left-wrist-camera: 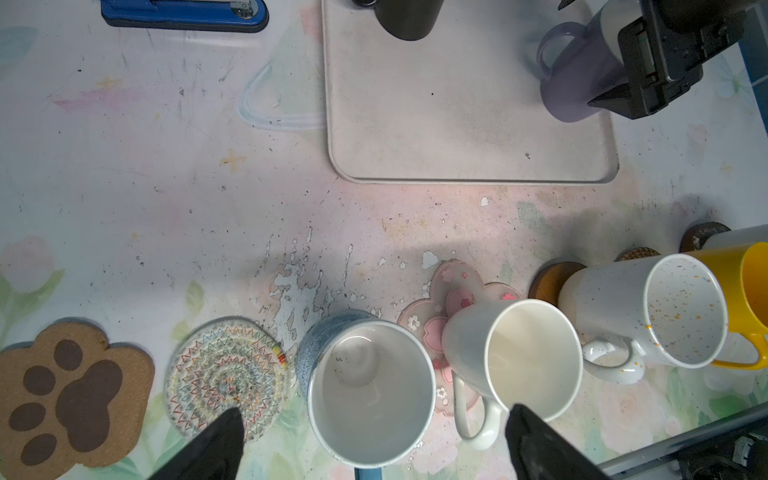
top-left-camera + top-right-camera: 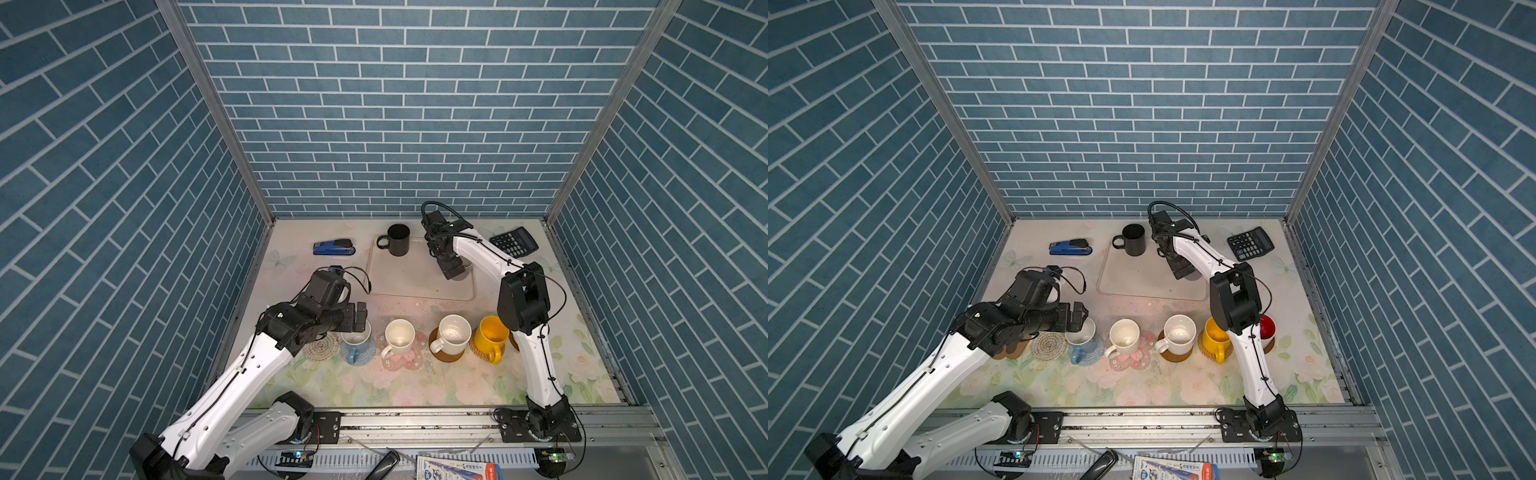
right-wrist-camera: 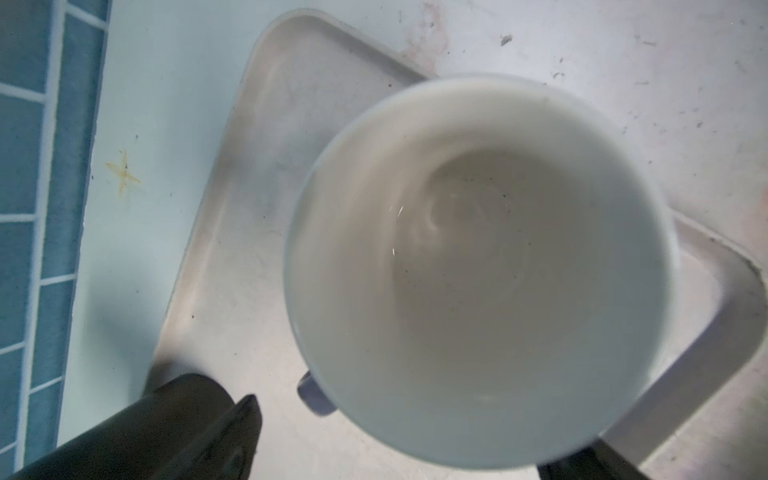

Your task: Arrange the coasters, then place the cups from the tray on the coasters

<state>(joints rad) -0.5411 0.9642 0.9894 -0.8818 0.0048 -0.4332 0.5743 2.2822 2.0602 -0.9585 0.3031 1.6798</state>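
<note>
On the cream tray [image 2: 415, 286] stand a black cup [image 2: 398, 240] and a lavender cup [image 1: 577, 83]. My right gripper [image 3: 399, 432] hangs open over the lavender cup [image 3: 478, 270], one finger on each side and clear of its wall. Along the front, a light blue cup [image 2: 356, 338] sits on a blue-grey coaster. My left gripper [image 1: 374, 411] is open just above it. Beside it come a white cup [image 2: 400, 334] on the pink flower coaster [image 2: 401, 361], a speckled white cup [image 2: 454, 332] on a brown disc, a yellow cup [image 2: 490, 336] on rattan, and a red-lined cup [image 2: 1266, 326]. The woven round coaster [image 1: 226, 378] and paw coaster [image 1: 70, 395] are bare.
A blue stapler [image 2: 333, 247] lies at the back left and a black calculator [image 2: 514, 241] at the back right, both off the tray. Blue brick walls close in three sides. The right arm's elbow [image 2: 523, 299] hangs over the yellow cup's right side.
</note>
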